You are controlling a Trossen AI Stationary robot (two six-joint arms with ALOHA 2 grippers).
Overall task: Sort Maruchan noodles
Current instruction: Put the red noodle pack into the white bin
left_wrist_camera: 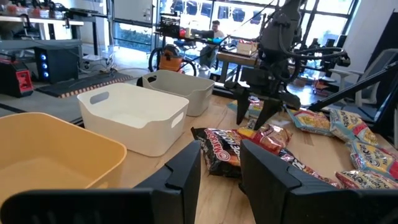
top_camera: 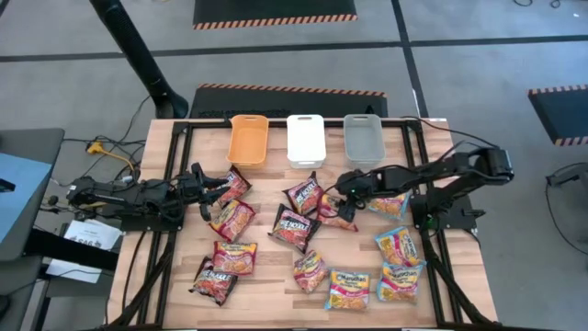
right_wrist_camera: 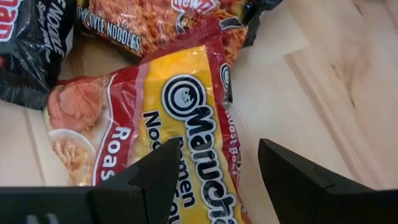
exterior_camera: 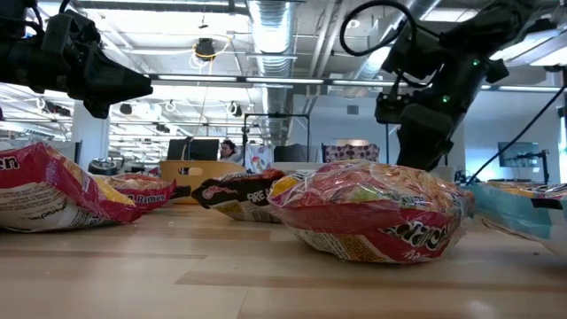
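Several Maruchan noodle packets lie flat and scattered on the wooden table [top_camera: 266, 299]. My right gripper [top_camera: 346, 190] is open and slants down over a red-and-yellow packet [right_wrist_camera: 186, 118], which lies at mid-table [top_camera: 336, 217]. Its fingers [right_wrist_camera: 155, 174] stand on either side of the packet, close above it; the left wrist view shows the same gripper [left_wrist_camera: 254, 118] over the packet. My left gripper [left_wrist_camera: 221, 180] is open and level at the table's left [top_camera: 219, 190], with nothing between its fingers. It is near a red packet [top_camera: 235, 187].
An orange bin [top_camera: 248, 140], a white bin [top_camera: 306, 138] and a grey bin [top_camera: 363, 138] stand in a row at the far edge. Dark red-black packets [top_camera: 295, 227] lie mid-table. Yellow-and-blue ones [top_camera: 399, 245] lie near right, and red-orange ones [top_camera: 235, 256] near left.
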